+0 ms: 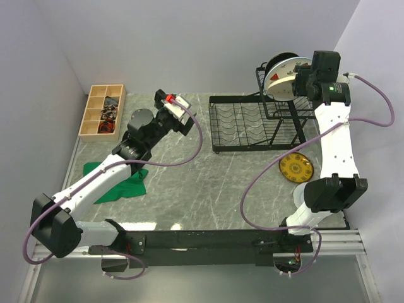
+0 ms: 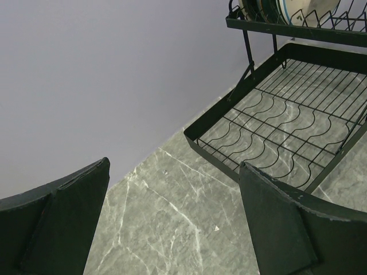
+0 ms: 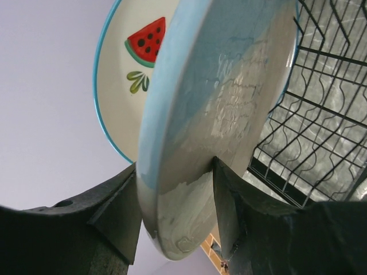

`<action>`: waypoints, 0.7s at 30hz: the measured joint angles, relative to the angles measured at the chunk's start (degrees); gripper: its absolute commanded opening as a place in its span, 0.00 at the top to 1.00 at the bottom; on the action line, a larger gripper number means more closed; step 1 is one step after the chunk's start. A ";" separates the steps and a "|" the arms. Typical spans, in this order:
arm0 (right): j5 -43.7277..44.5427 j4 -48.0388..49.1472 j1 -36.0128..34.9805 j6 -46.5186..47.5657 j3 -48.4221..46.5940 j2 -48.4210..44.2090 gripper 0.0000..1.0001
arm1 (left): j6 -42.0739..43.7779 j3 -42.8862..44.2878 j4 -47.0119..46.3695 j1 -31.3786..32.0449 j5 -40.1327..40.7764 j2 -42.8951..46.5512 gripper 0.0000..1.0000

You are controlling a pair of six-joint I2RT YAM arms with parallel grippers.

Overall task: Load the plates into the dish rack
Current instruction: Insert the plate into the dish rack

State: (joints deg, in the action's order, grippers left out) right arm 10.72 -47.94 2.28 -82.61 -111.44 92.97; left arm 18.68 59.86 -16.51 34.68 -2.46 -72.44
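Note:
My right gripper (image 3: 175,163) is shut on the rim of a cream-and-blue plate (image 3: 218,86), held on edge over the raised upper basket of the black wire dish rack (image 1: 252,129). Just behind it stands a white plate with watermelon slices (image 3: 123,74), seen in the top view (image 1: 279,80) in the upper basket. A yellow patterned plate (image 1: 295,168) lies flat on the table, right of the rack's front. My left gripper (image 2: 175,166) hangs open and empty over bare marble, left of the rack's lower tray (image 2: 275,132). More plate edges (image 2: 287,10) show in the upper basket.
A wooden compartment box (image 1: 103,110) sits at the far left against the wall. A green cloth (image 1: 120,180) lies under the left arm. The right arm's purple cable (image 1: 265,177) loops over the table in front of the rack.

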 measured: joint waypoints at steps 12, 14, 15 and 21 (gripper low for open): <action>-0.26 0.96 0.02 0.00 0.00 0.24 0.45 | 0.00 0.28 -0.11 0.00 0.00 -0.59 0.01; -0.26 1.14 0.00 0.00 0.00 0.28 0.45 | 0.00 0.28 -0.11 0.00 0.00 -0.59 0.01; -0.26 1.27 0.00 0.00 0.00 0.37 0.45 | -0.02 0.28 -0.11 0.00 0.00 -0.59 0.01; -0.42 2.49 0.00 0.02 -0.07 1.18 0.45 | -0.20 0.28 -0.09 0.00 0.00 -0.59 0.01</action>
State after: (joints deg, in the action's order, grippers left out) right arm 10.31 -45.45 2.28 -82.59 -111.50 94.15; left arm 18.48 60.14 -16.60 34.68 -2.46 -73.03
